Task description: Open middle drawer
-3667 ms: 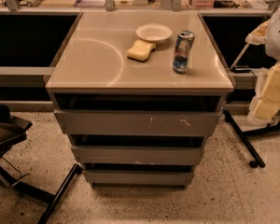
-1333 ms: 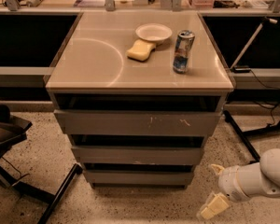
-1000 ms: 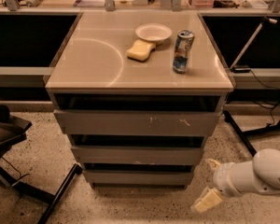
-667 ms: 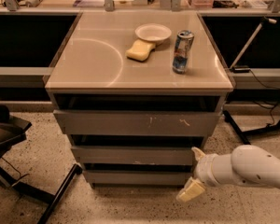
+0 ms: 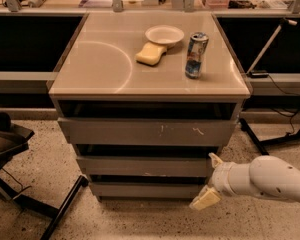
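The middle drawer [image 5: 140, 166] is the grey flat front between two others in the cabinet, and it looks closed. My gripper [image 5: 209, 180] comes in from the lower right on a white arm [image 5: 262, 178]. It is open and empty at the right end of the middle drawer's front. One cream fingertip [image 5: 213, 159] is level with the drawer's top edge. The other fingertip [image 5: 204, 199] hangs lower, in front of the bottom drawer [image 5: 140, 189].
The top drawer front [image 5: 150, 132] has white scratch marks. On the cabinet top [image 5: 95, 64] stand a white bowl [image 5: 164, 34], a yellow sponge [image 5: 150, 53] and a can [image 5: 195, 55]. A black chair base [image 5: 20, 184] is at the lower left, and a black stand leg [image 5: 257, 139] at the right.
My arm dropped from the upper right to the floor-level right side, then moved left. The gripper now sits at the right end of the middle drawer. The drawers have not moved.
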`<state>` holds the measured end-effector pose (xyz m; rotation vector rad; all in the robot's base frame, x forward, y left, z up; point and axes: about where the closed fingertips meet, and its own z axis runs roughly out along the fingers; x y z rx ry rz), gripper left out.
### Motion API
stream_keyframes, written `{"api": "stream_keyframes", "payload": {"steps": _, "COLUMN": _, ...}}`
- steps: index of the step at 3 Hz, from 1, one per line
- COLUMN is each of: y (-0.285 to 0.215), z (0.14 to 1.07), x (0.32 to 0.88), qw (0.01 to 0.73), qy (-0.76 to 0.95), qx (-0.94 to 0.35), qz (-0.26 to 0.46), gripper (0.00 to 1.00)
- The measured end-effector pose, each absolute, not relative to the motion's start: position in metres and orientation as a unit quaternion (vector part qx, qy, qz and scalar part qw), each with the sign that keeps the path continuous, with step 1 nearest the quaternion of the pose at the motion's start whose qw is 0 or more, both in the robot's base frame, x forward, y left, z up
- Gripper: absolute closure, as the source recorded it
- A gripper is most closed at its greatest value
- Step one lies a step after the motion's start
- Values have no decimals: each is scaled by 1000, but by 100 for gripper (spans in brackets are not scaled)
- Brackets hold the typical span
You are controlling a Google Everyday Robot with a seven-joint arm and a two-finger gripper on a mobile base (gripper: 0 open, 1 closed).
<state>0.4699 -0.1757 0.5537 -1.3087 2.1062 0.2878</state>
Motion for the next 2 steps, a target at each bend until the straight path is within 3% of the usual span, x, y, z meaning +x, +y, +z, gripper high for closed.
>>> {"api": "stream_keyframes", "payload": {"steps": 2, "y": -148, "z": 466, "x": 482, "qw": 289, "qy": 806, "qx": -510, "qz": 81, "gripper": 0}}
